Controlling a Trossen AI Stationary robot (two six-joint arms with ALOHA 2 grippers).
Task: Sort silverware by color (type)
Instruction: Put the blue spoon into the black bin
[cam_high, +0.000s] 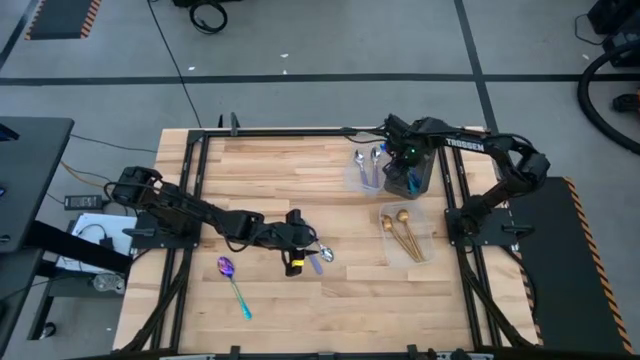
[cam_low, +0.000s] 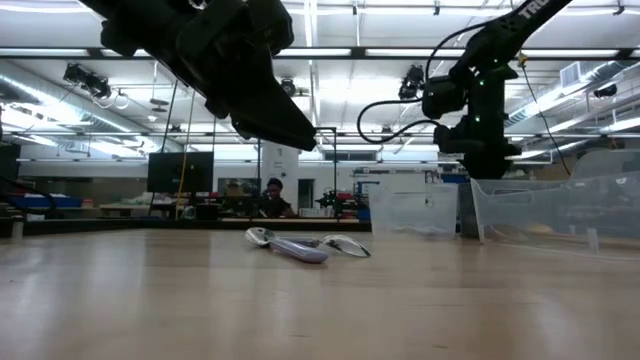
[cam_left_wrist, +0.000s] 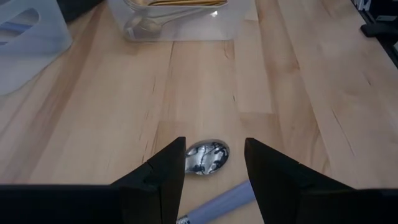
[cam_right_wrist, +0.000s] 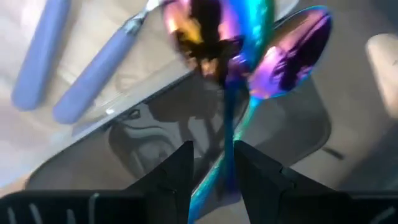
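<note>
On the wooden table, 1 iridescent purple spoon with a teal handle is seen lying alone near the front left. Near the middle, 2 silver spoons with lavender handles lie on the wood, the bowl of 1 shown in the left wrist view just ahead of the fingers. The left gripper is held low over these spoons; its fingers are apart and nothing is held between them.

In the clear container with the gold spoons, about 3 are counted. In another clear container, 2 spoons with lavender handles are seen. The right gripper is placed over a third container at the back right. In the right wrist view, 2 iridescent bowls are visible, and the fingers are part open around the teal handle of 1 of them.
</note>
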